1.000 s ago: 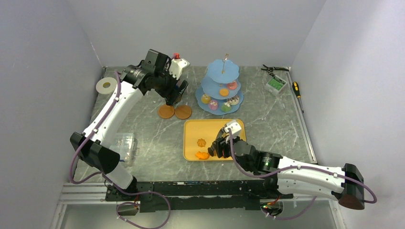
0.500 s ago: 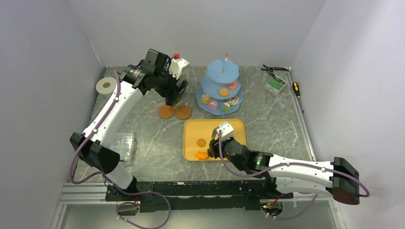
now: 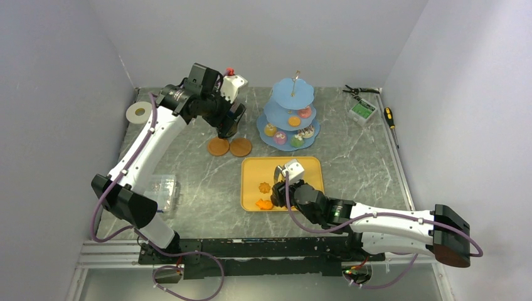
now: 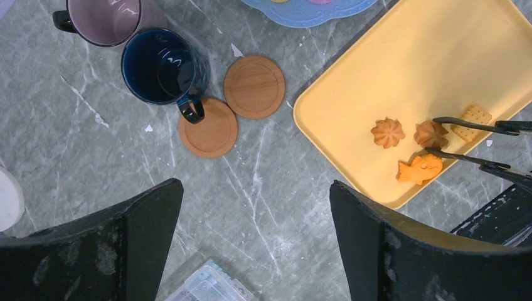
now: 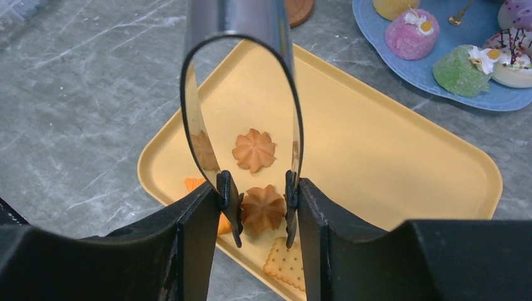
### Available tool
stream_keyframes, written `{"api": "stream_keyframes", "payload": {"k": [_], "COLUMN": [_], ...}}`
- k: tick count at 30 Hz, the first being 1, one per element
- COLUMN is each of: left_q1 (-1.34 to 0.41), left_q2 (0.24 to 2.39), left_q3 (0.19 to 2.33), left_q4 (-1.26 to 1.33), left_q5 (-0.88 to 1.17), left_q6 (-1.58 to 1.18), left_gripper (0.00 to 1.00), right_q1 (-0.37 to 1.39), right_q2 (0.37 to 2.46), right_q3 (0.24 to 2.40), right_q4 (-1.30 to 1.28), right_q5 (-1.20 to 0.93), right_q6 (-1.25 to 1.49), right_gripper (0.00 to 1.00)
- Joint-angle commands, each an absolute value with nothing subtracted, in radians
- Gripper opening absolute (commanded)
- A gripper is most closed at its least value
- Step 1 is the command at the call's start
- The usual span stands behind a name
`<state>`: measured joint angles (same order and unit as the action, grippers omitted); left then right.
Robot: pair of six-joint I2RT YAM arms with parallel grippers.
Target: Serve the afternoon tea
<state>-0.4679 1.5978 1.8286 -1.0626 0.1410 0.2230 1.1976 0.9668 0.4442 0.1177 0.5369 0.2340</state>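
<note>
Right pincer [image 5: 257,200] clamps glossy black tongs [image 5: 233,17] (tips flanking a ridged flower-shaped biscuit [image 5: 263,209]); left pincer [image 4: 254,207] gapes apart.

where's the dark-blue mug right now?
Left wrist view, upper left: the dark-blue mug stands on the table between the mauve mug and two brown coasters, handle over the nearer coaster's edge.

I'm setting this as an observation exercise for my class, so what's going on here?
The right end effector holds black tongs, their tips either side of a round biscuit on the yellow tray. The left end effector hangs open above the two mugs and two coasters, touching nothing. Cakes already sit on the blue stand.
</note>
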Motion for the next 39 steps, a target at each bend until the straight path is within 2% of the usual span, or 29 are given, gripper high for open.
{"api": "stream_keyframes", "payload": {"k": [1, 12, 20, 30, 39], "left_q1": [-0.463, -0.463, -0.463, -0.463, -0.462], "left_q2": [1.569, 1.574, 1.573, 1.552, 1.546], "left_q3": [1.856, 1.877, 1.878, 1.864, 1.862], "left_q4": [-1.054, -1.066, -1.062, -1.058, -1.054], "left_q5": [0.143, 0.142, 0.139, 0.133, 0.135], "left_q6": [0.229, 0.23, 0.223, 0.226, 0.225], "left_gripper": [0.93, 0.93, 0.93, 0.93, 0.93], "right_q1": [1.201, 1.157, 0.94, 0.741, 0.685], "right_q2": [0.948, 0.927, 0.915, 1.059, 1.209], "right_q3": [0.441, 0.506, 0.652, 0.839, 0.909], "right_q4": [0.214, 0.277, 0.326, 0.409, 0.483], "right_q5": [0.534, 0.572, 0.424, 0.303, 0.248], "right_q6": [0.209, 0.076, -0.029, -0.106, -0.085], "right_gripper": [0.39, 0.37, 0.36, 0.36, 0.35]}}
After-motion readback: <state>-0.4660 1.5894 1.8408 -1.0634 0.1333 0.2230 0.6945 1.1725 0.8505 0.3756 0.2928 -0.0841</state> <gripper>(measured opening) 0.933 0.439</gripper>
